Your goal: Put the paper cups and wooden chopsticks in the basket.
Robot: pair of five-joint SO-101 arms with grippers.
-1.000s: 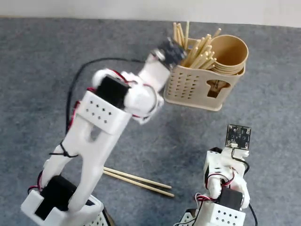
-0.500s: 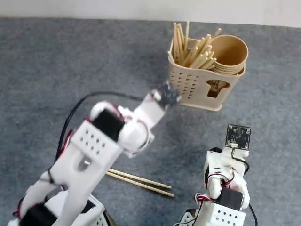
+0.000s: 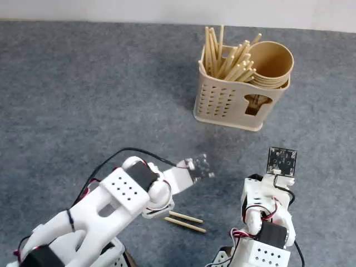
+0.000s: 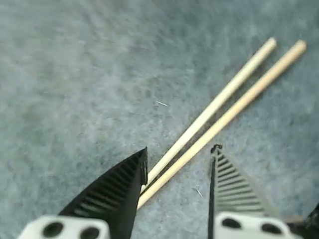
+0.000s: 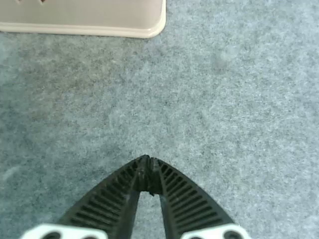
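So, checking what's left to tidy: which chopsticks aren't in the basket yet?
The two wooden chopsticks lying flat on the grey mat below the left tool; the others stand upright in the basket.

The right arm's jaws are closed, their ribbed black tips touching, just above the grey, felt-like tabletop (image 5: 239,99). Ahead of them, apart, the beige basket (image 5: 89,15) shows its lower edge and one rounded corner.

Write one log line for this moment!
left pincer open over two loose chopsticks | right pincer shut | cups in basket
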